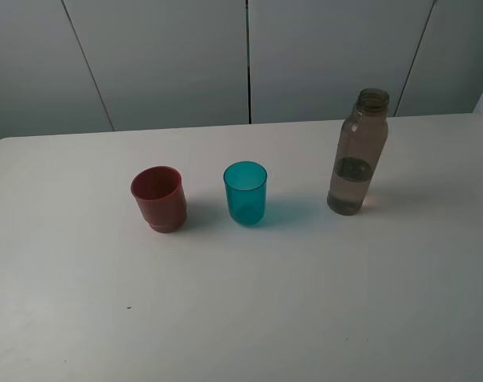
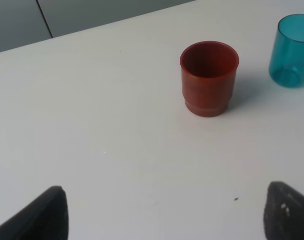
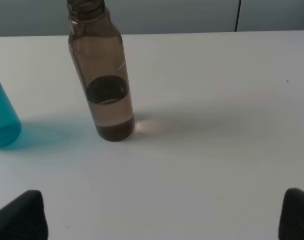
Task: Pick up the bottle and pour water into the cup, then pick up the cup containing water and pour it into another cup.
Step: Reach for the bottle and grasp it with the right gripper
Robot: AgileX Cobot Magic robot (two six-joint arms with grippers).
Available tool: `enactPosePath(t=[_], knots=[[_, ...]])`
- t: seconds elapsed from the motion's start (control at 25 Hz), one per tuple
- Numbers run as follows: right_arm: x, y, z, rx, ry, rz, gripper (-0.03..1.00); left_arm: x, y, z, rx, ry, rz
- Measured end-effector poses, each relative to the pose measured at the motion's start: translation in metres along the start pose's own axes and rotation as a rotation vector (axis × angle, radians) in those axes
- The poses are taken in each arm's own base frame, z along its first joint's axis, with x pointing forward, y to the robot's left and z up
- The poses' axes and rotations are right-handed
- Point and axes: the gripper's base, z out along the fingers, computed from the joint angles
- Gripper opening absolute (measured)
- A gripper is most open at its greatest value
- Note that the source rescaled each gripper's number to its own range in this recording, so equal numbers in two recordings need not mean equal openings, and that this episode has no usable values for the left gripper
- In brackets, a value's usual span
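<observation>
Your left gripper [image 2: 164,215] stands wide open and holds nothing, with bare table [image 1: 249,318] between its fingers. Your right gripper [image 3: 158,215] is the same: jaws spread wide, empty. Ahead of them, three things stand upright in a row, well apart. The red cup [image 1: 157,199] is on the left, before the left gripper; the teal cup [image 1: 245,192] is in the middle; the bottle [image 1: 357,155] is on the right, before the right gripper — uncapped, partly filled with water. Beyond the table's far edge are grey wall panels [image 1: 169,56].
</observation>
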Motion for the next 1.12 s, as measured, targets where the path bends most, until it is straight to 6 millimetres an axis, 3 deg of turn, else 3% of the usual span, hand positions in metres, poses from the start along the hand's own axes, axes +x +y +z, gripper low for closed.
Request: enactPosePath(t=[1.12], knots=[[0.0,0.0,0.0,0.0,0.0,0.015,1.0,0.0,0.0,0.0,0.0,0.0,0.0]])
